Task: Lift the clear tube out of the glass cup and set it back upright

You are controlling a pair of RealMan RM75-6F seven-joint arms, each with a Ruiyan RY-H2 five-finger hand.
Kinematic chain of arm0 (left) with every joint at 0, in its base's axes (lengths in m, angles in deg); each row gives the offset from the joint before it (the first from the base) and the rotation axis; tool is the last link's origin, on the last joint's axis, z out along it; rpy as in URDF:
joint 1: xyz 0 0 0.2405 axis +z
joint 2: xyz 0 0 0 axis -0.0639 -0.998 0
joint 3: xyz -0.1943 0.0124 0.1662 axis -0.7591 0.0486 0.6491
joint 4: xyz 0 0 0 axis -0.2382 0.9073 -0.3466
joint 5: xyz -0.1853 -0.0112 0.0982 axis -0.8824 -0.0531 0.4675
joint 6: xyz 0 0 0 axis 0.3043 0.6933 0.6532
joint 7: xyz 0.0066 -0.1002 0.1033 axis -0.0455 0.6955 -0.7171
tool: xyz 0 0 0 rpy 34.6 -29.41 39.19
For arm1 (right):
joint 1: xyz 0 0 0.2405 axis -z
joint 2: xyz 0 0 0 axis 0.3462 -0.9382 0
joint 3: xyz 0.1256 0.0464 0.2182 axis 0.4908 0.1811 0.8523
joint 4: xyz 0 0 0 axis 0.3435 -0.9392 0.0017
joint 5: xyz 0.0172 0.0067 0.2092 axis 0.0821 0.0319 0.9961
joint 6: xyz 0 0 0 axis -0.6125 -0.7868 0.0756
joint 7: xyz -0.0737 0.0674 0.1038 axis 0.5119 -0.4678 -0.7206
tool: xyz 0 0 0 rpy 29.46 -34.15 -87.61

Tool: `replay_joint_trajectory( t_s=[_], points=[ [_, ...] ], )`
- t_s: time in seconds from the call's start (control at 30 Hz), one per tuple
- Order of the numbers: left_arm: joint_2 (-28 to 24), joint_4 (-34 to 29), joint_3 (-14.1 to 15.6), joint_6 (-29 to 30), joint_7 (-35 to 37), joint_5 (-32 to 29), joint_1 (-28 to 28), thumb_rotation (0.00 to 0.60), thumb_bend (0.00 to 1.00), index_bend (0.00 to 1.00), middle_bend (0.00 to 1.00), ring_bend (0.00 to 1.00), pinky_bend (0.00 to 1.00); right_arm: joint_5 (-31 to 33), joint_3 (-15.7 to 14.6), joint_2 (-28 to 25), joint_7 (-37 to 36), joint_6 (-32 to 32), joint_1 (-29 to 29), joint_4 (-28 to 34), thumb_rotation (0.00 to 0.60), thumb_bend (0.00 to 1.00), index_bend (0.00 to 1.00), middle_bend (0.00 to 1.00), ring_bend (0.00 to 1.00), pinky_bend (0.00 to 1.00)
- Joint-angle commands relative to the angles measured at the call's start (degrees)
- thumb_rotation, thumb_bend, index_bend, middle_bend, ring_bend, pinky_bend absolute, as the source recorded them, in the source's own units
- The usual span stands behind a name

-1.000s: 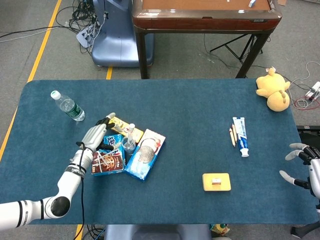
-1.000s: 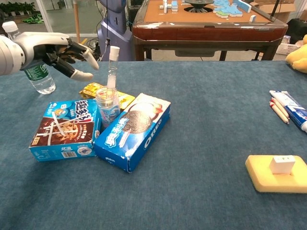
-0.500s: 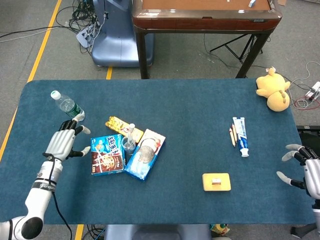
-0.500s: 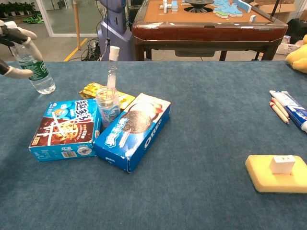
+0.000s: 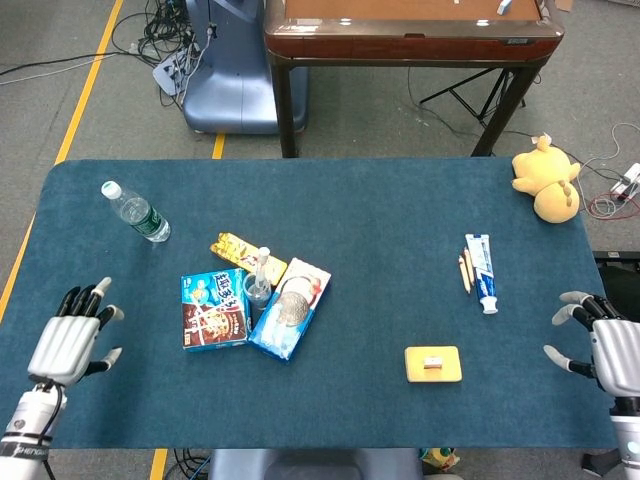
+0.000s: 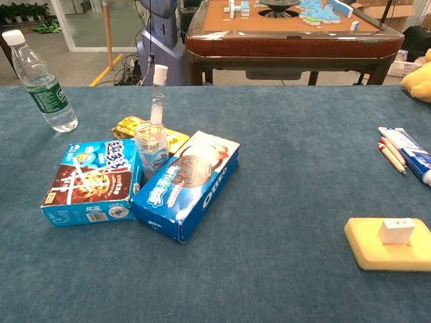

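Clear tube (image 6: 157, 94) is seen upright in the glass cup (image 6: 151, 148), while both the left hand (image 5: 68, 340) and right hand (image 5: 600, 345) are spread wide, holding nothing.

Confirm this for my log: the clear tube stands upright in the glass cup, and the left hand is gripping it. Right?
Not quite. The clear tube does stand upright in the glass cup, but the left hand is not gripping it: the head view shows it open and empty near the table's left edge, far from the cup.

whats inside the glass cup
The clear tube stands upright in the glass cup, its white-capped top rising well above the rim. Its lower end is blurred behind the glass, so whether anything else is inside cannot be told.
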Motion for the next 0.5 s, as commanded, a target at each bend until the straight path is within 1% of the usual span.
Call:
replay_joint_trajectory(
  t_s=[0.03, 0.2, 0.33, 0.5],
  points=[
    [0.65, -0.31, 2.61, 2.90, -2.93, 2.56, 4.02, 0.600, 0.28, 0.35, 0.00, 0.00, 0.00, 0.22, -0.04, 0.37, 0.61, 0.17, -0.10, -0.09, 0.600, 0.01, 0.53, 0.33, 0.27, 0.50],
    [1.70, 0.43, 3.26, 4.63, -0.69, 5.75, 7.27, 0.600, 0.28, 0.35, 0.00, 0.00, 0.00, 0.52, -0.12, 0.79, 1.17, 0.70, -0.32, -0.33, 0.600, 0.01, 0.53, 0.33, 0.27, 0.50],
    [1.73, 1.07, 2.42, 4.71, 0.88, 7.32, 8.31, 0.600, 0.28, 0.36, 0.00, 0.00, 0.00, 0.83, -0.21, 1.09, 1.51, 1.64, -0.74, -0.62, 0.600, 0.01, 0.53, 0.33, 0.27, 0.50],
    [1.70, 1.37, 1.49, 3.54, 1.15, 7.11, 8.96, 0.600, 0.28, 0.36, 0.00, 0.00, 0.00, 1.67, -0.03, 1.38, 1.62, 2.51, -1.14, -1.27, 0.600, 0.01, 0.53, 0.33, 0.27, 0.50]
  ],
)
